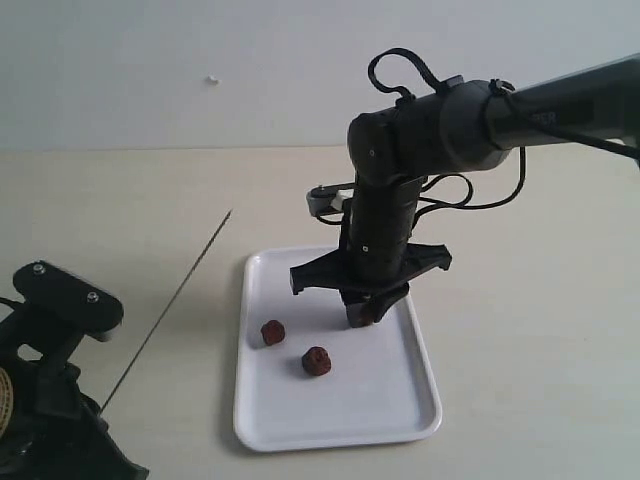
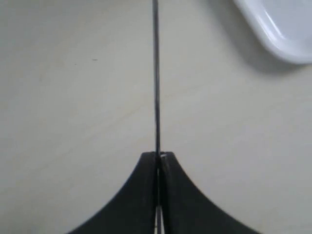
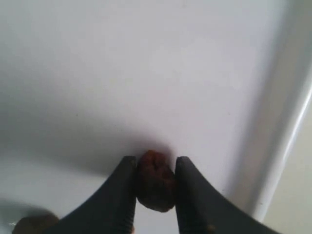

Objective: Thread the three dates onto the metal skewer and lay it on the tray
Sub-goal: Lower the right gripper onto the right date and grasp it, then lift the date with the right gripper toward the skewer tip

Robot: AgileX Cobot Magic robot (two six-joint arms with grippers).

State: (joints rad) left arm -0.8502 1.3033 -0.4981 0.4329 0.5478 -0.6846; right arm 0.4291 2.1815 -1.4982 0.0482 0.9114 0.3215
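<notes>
A date (image 3: 155,181) is being pinched by the right gripper (image 3: 156,163) on the tray (image 1: 385,395), with a second date (image 1: 272,332) and third date (image 1: 316,361) lying free nearby. The left gripper (image 2: 158,157) is clamping the skewer (image 1: 170,305), whose tip is pointing away, beside the tray and apart from the held date.

tray (image 1: 370,400): you're looking at white plastic, smooth and glossy, with bright highlights along the rim.
dates (image 1: 273,332) (image 1: 316,361): dark reddish-brown skin, wrinkled and matt on the two lying loose in the tray. The held date (image 3: 156,187) looks the same.
skewer (image 1: 170,305): thin grey metal beside the tray, smooth with a dull sheen.
surface (image 1: 530,330): pale beige around the tray, smooth and matt. You can't tell the material.
left pincer (image 2: 158,158): black, matt, plastic-looking.
right pincer (image 3: 155,163): the same matt black, over the tray.
</notes>
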